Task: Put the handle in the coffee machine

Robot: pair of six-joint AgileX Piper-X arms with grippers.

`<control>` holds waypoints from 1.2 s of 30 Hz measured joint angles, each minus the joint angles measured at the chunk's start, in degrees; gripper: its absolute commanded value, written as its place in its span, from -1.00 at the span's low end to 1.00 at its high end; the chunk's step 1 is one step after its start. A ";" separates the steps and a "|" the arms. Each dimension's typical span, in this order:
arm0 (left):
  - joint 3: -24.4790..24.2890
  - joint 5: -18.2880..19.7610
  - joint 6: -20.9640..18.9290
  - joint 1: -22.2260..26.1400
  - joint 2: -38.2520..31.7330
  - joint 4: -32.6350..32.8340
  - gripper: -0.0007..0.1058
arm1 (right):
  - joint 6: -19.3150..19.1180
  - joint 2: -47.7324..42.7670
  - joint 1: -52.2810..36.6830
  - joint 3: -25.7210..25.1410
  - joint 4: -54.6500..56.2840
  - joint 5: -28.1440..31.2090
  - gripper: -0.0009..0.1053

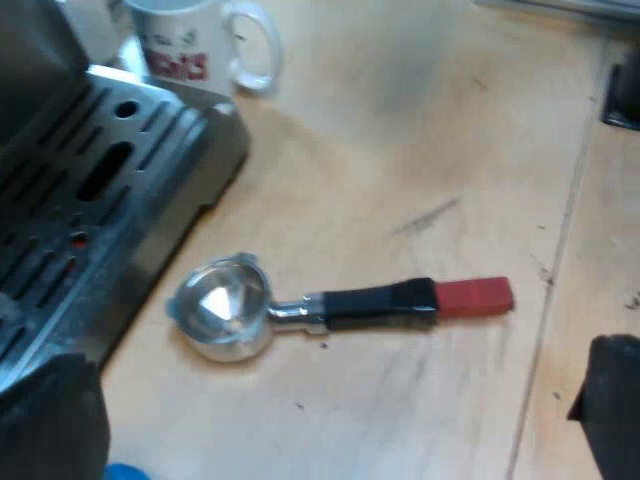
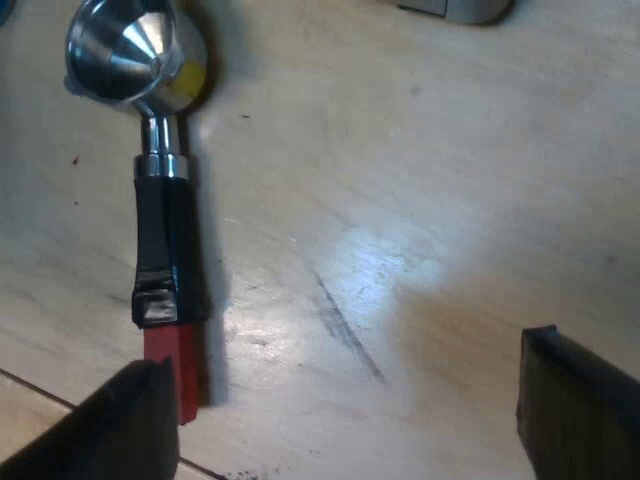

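Note:
The metal holder [image 1: 222,308] lies loose on the wooden table, its basket close to the espresso machine's drip tray [image 1: 95,190]. Its dark handle [image 1: 378,303] ends in red [image 1: 474,297] and points away from the machine. My left gripper [image 1: 335,400] hangs open above the table, near the holder, with nothing between its fingers. In the right wrist view the holder's basket [image 2: 130,50] and handle [image 2: 163,235] lie flat. My right gripper [image 2: 340,400] is open, and one finger [image 2: 100,430] is close to the red end [image 2: 173,370].
A white mug [image 1: 185,42] with red print stands beside the machine. A small blue thing [image 1: 125,470] peeks out by the left gripper's finger. A dark object [image 1: 622,98] and a grey object [image 2: 460,8] lie farther off on the table.

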 measured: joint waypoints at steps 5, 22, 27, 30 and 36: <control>0.91 1.14 1.51 0.00 0.13 1.16 0.85 | 2.48 4.71 5.44 0.00 -1.49 1.07 0.35; 2.75 8.44 5.94 0.00 0.13 1.93 0.85 | 7.74 15.26 12.37 0.00 -2.71 4.87 -0.21; 2.75 9.18 6.98 -0.18 3.16 3.23 0.85 | 10.63 17.75 12.37 0.00 -4.26 4.53 -0.77; 2.75 9.18 7.10 -2.23 4.55 3.21 0.85 | 11.93 19.20 12.37 0.00 -4.36 4.53 -0.98; 2.75 6.41 7.37 -9.76 6.59 3.21 0.85 | 16.67 20.20 12.37 0.63 -4.50 4.53 -0.98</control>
